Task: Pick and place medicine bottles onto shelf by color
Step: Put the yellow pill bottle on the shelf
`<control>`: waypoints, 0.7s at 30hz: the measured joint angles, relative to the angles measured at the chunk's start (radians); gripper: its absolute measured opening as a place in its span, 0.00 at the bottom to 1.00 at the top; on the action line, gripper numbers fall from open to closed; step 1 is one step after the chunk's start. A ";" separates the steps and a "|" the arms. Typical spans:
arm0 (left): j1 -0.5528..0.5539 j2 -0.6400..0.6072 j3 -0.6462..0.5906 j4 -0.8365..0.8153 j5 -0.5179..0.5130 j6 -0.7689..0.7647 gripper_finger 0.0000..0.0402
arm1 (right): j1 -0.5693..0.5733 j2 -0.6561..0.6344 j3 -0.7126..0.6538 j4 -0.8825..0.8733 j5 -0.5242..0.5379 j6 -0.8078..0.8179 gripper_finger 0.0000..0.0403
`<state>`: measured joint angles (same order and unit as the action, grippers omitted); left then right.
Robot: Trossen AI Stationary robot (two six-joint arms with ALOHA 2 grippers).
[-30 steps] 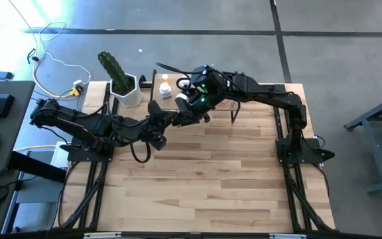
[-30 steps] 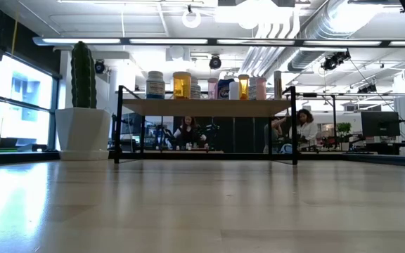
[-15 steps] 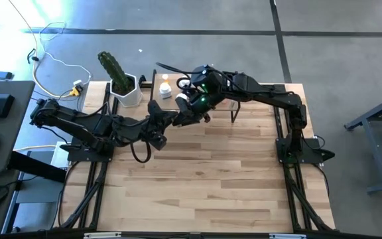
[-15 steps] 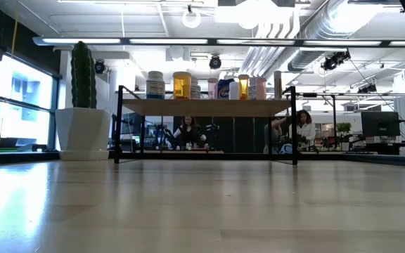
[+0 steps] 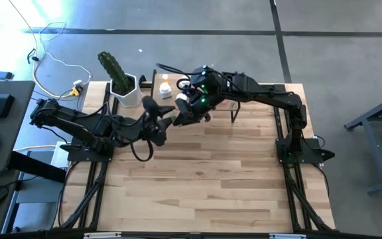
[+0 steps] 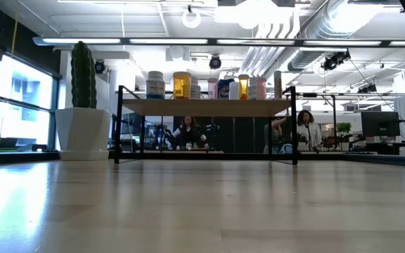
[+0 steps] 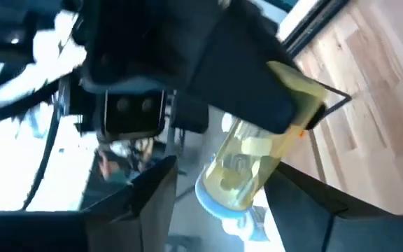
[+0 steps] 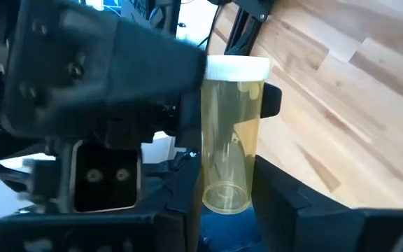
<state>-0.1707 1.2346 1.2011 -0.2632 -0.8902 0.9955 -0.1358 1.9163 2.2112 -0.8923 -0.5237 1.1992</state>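
A clear yellowish medicine bottle [image 8: 228, 133] with a white cap [image 8: 236, 68] hangs in the air between my two grippers, in front of the shelf. My right gripper [image 8: 226, 171] is shut on it. My left gripper [image 7: 224, 175] is open, its fingers on either side of the cap end [image 7: 222, 201]. In the high view my left gripper [image 5: 163, 114] and right gripper [image 5: 186, 111] meet beside the shelf [image 5: 154, 85], which my right arm largely covers. In the low view the shelf [image 6: 206, 107] carries several bottles, among them a white one [image 6: 155, 84] and a yellow one [image 6: 182, 84]. My right gripper pinches the bottle's base end [image 8: 222, 192] between its two fingers [image 8: 187, 203]. The bottle sticks out beyond the fingertips with its cap toward my left gripper. It is lifted clear of the table and the shelf.
A cactus in a white pot [image 5: 121, 83] stands at the table's far left, beside the shelf. The near half of the wooden tabletop [image 5: 204, 179] is bare. People [image 6: 306, 130] are in the room beyond the table.
My left gripper has opened, letting go of the bottle's cap end, and its wrist has rolled. The bottle stays where it was, in my right gripper.
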 joint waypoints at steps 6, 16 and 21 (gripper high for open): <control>0.000 0.000 0.000 -0.006 -0.071 -0.179 0.51 | -0.015 0.000 0.000 -0.002 0.048 -0.086 0.23; 0.020 -0.001 0.000 -0.050 -0.125 -0.418 0.51 | -0.055 0.000 0.000 -0.009 0.079 -0.214 0.23; 0.035 -0.002 0.000 -0.051 -0.151 -0.504 0.51 | -0.073 0.001 0.000 -0.009 0.085 -0.254 0.23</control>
<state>-0.1361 1.2331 1.2011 -0.3144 -1.0414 0.4916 -0.2085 1.9171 2.2108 -0.9012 -0.4385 0.9449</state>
